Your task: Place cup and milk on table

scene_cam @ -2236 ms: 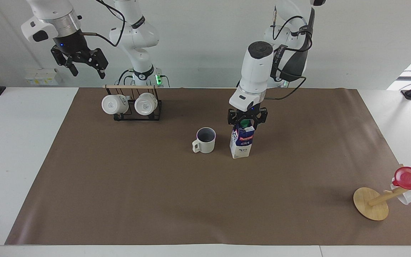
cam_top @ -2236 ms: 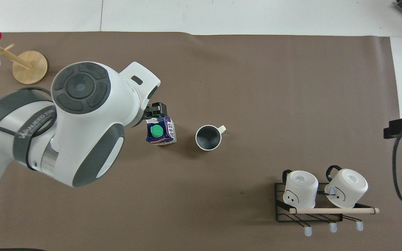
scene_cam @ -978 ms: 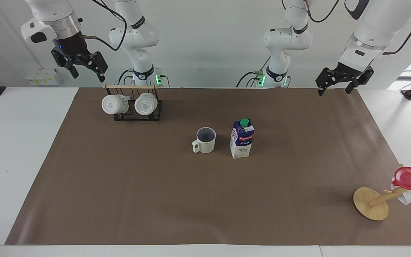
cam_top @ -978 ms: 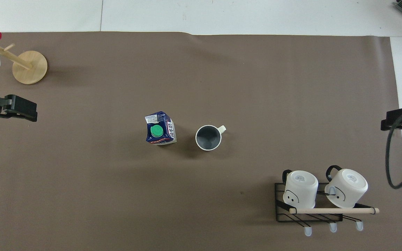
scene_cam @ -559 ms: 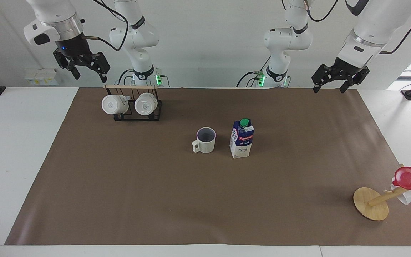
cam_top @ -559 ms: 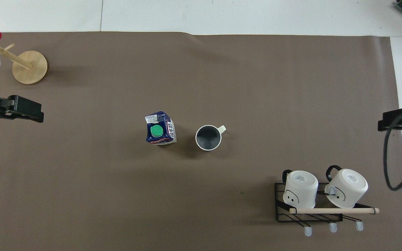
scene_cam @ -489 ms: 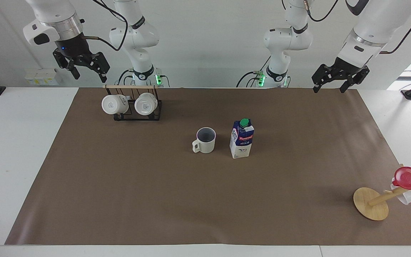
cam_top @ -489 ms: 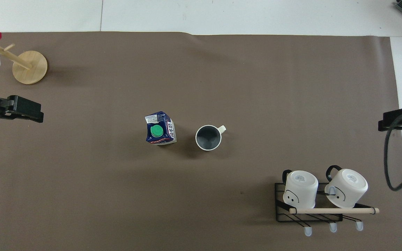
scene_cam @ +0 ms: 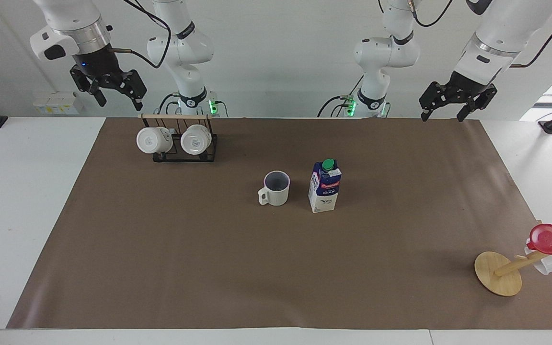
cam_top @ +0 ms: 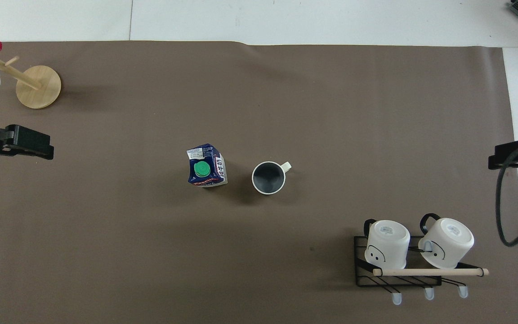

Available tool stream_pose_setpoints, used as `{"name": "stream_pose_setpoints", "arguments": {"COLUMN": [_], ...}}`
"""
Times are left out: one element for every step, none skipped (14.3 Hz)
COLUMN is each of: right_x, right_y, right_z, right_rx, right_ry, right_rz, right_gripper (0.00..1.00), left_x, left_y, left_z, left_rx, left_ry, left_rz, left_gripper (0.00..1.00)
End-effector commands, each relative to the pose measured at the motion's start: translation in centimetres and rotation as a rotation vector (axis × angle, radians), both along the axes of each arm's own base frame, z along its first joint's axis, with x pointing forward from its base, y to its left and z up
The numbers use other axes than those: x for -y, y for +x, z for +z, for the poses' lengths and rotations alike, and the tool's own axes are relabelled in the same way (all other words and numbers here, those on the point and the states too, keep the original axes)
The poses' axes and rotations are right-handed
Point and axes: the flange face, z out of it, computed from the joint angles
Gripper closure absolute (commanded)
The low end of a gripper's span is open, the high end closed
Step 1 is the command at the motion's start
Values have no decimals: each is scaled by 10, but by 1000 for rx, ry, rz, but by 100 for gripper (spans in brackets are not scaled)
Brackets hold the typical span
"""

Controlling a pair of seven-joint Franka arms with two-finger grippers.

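Note:
The cup, a cream-white mug with a greyish inside, stands upright on the brown sheet of the table near its middle. Beside it, toward the left arm's end, the milk carton stands upright with its green cap on top; both also show in the overhead view, cup and milk. My left gripper hangs open and holds nothing, high over the left arm's end of the sheet. Raised above the mug rack at the right arm's end, my right gripper is open with nothing in it.
A black wire rack holding two white mugs stands near the robots at the right arm's end. A wooden mug tree carrying a red cup stands at the left arm's end, farther from the robots.
My left gripper has let go of the milk carton's top and drawn back up toward the left arm's end. Cup, carton and right arm have stayed in place.

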Motion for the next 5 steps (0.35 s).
{"name": "stream_pose_setpoints", "arguments": {"right_x": [2, 2, 2, 2, 2], "right_y": [-4, -5, -6, -6, -6], "right_z": [3, 2, 3, 2, 2], "right_rx": [2, 1, 2, 1, 1], "right_ry": [-5, -5, -5, -5, -5], "right_rz": [23, 25, 25, 25, 25], "right_gripper": [0, 0, 0, 0, 0], "left_x": [-3, -3, -4, -3, -3], "left_y": [-6, -6, -6, -6, -6], "left_z": [5, 4, 4, 4, 5], "left_rx": [-8, -11, -11, -11, -9], "left_ry": [-16, -17, -15, -15, -17], "left_rz": [-7, -7, -5, -7, -7], "left_gripper": [0, 0, 0, 0, 0]}}
